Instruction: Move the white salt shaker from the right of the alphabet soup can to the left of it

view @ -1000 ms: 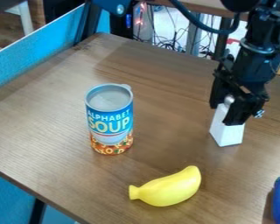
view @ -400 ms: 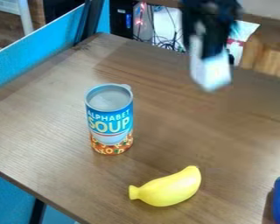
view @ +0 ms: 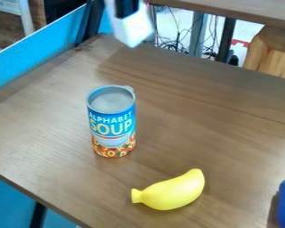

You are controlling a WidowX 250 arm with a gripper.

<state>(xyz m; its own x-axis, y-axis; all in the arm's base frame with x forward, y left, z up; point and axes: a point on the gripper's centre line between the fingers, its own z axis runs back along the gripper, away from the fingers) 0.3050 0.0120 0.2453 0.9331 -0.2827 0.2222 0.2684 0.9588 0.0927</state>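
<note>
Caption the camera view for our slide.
White block in the jaws at top, can and yellow banana on the table.

A plain white block (view: 133,31), box-shaped with flat faces and blurred edges, is held in the air by the claw (view: 127,10), slightly tilted, at the top edge of the frame, left of centre.

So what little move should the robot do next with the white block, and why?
I'd probably ease the white block a little further to the left before lowering it. The gripper holds it up high over the table, and it's still on its way left.
</note>
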